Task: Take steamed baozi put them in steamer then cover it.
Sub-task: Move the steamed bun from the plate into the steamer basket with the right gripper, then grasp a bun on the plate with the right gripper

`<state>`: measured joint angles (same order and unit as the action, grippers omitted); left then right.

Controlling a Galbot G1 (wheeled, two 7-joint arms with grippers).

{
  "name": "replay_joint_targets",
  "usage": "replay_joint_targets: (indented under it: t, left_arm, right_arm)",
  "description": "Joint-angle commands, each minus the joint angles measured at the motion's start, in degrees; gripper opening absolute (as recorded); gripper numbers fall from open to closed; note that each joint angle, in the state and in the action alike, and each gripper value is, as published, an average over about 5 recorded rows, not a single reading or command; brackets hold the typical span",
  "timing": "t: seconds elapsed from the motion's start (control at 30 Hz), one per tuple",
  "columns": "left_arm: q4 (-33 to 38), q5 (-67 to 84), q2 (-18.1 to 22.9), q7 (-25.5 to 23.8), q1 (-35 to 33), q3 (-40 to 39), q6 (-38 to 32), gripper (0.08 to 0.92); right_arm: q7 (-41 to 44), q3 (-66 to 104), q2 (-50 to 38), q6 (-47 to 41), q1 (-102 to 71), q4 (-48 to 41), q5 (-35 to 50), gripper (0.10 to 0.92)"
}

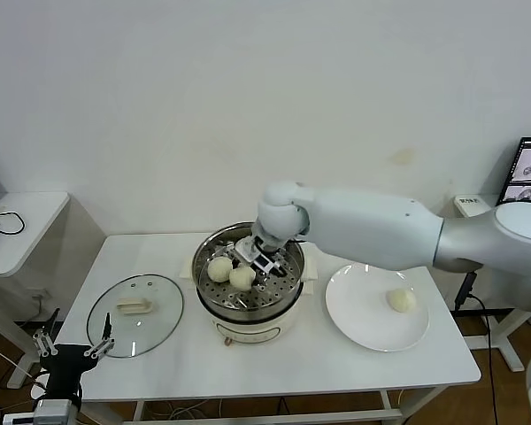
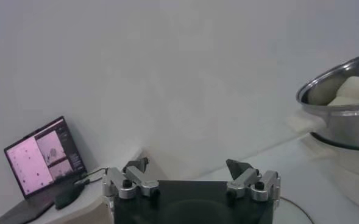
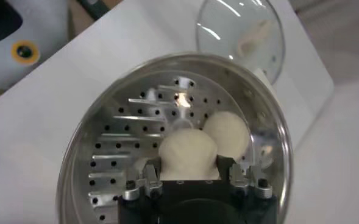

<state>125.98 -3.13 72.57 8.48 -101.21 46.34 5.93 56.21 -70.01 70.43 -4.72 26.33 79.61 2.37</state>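
Three baozi sit inside the steamer (image 1: 248, 288); the right gripper (image 3: 188, 173) hangs over its perforated tray, fingers closed around one bun (image 3: 188, 155), with a second bun (image 3: 228, 131) touching it at two o'clock. In the head view, the fourth baozi (image 1: 401, 300) lies on the white plate (image 1: 358, 314) at three o'clock. The glass lid (image 1: 134, 314) rests at nine o'clock. The left gripper (image 2: 191, 178) waits spread wide off the table's near-left corner.
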Motion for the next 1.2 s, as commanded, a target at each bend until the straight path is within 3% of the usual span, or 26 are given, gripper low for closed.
replay_joint_targets:
  t: [0.03, 0.4, 0.73, 0.83, 1.2]
  left_arm:
    - [0.3, -0.1, 0.1, 0.1, -0.3, 0.2, -0.2, 0.823]
    - [0.2, -0.1, 0.1, 0.1, -0.4, 0.2, -0.3, 0.823]
    - [0.2, -0.2, -0.1, 0.1, -0.3, 0.3, -0.2, 0.823]
    - [0.0, -0.2, -0.3, 0.1, -0.1, 0.3, -0.3, 0.823]
    - [-0.1, 0.0, -2.6, -0.4, 0.4, 1.4, 0.0, 0.823]
  right_arm:
    - [-0.9, -2.3, 2.2, 6.6, -1.2, 0.5, -4.9, 0.584]
    - [0.7, -3.0, 1.3, 7.8, -1.0, 2.2, -4.8, 0.596]
    - [1.2, -0.7, -0.2, 8.1, 1.5, 2.0, -4.0, 0.804]
    - [1.8, 0.9, -1.9, 7.3, 2.9, 1.8, -3.3, 0.82]
    - [5.3, 8.3, -17.7, -6.9, 5.8, 3.8, 0.5, 0.823]
